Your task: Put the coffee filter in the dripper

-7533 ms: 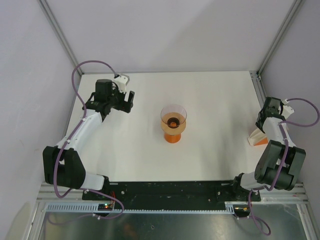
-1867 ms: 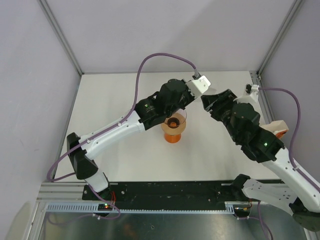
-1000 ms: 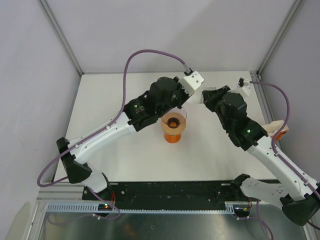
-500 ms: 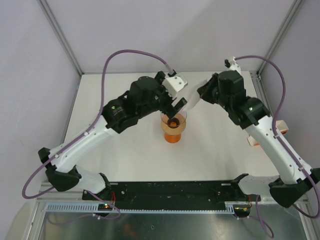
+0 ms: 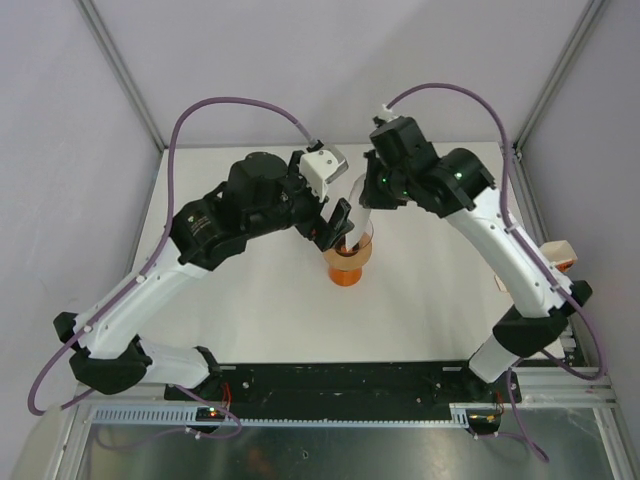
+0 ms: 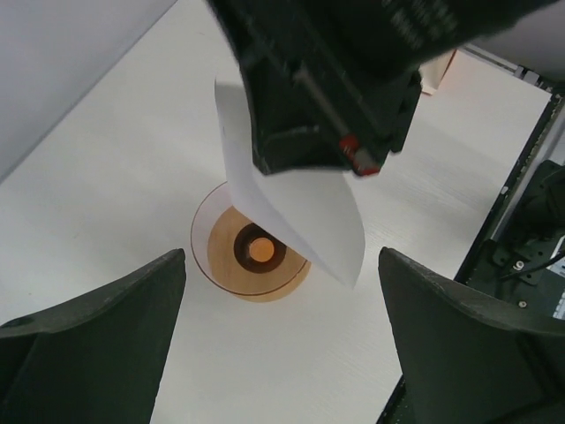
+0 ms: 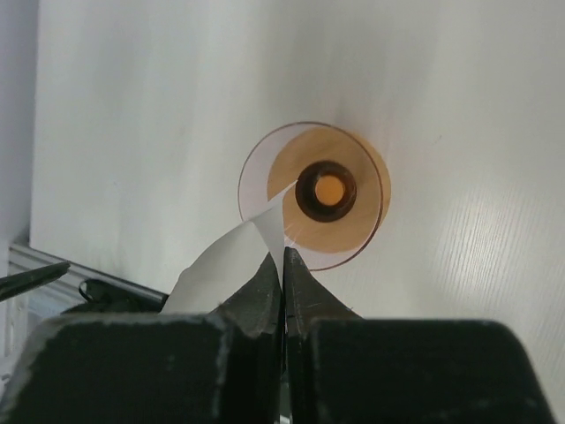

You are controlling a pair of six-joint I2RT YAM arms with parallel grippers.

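Pinched by one edge and hanging tip-down: a thin white paper coffee filter [image 6: 296, 216], curved like a loose sheet, above the small translucent orange plastic dripper [image 6: 225, 261] and not seated in it. In the right wrist view, crossing the dripper's round rim at about 8 o'clock; whether touching the rim, cannot tell. In the left wrist view, covering the rim from 12 to 4 o'clock, lowest corner past the rim at 4 o'clock.

Clamped on the filter's upper edge: the black right gripper [image 7: 283, 258], fingers pressed together with only the paper between. In the top view, poised at 12 to 1 o'clock of the dripper.

Spread wide and holding nothing: the black left gripper [image 5: 336, 222], at 11 o'clock of the dripper in the top view. In its own camera, two dark fingers [image 6: 97, 340] flanking the cup at 9 and 3 o'clock, the left one's tip almost at the rim, the right one well apart from it.

Dripper upright near the middle of the white table [image 5: 250, 290], bare surface all round its base. Broad room at 6, 9 and 3 o'clock, less at 12 o'clock under both wrists. Far off at 3 o'clock, by the table's right edge, a white-and-orange packet [image 5: 553, 250]. Closing the table in at 9, 12 and 3 o'clock, pale lilac walls [image 5: 330, 70] and metal corner posts [image 5: 120, 70].
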